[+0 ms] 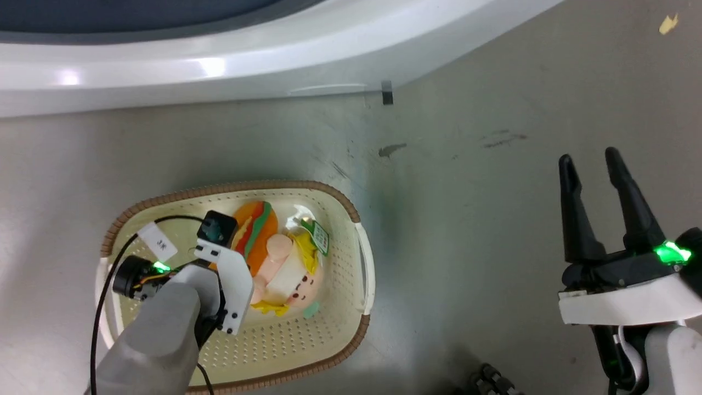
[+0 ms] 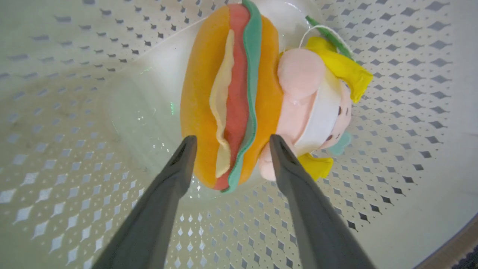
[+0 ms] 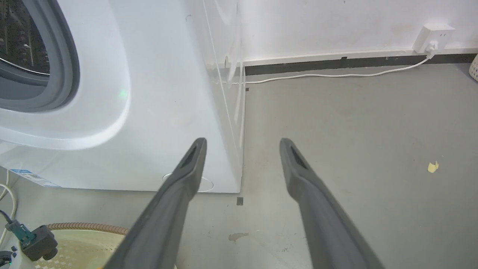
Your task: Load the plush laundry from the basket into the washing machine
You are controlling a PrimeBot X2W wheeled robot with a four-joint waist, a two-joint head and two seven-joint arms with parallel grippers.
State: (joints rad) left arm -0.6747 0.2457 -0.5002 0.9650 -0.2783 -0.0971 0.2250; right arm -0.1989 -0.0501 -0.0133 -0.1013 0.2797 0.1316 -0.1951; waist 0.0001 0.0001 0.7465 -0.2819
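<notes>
Plush laundry [image 2: 231, 101]: lying in the basket [image 1: 290, 343], its bun end between my left jaws' tips.
Left jaws: spread open, straddling the bun, not squeezing it.
Right jaws: open, empty, above the floor [image 3: 354, 130]; washing machine [image 3: 160, 93] ahead-left.

White cable tag [image 1: 159, 242] marked roughly "3K", green tag [image 1: 318, 237] on plush laundry [image 1: 262, 241] illegible

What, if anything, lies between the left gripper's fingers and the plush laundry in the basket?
Nothing visible does. The left gripper is open over the plush laundry, fingers flanking its bun, which lies uncovered on the basket floor.
</notes>
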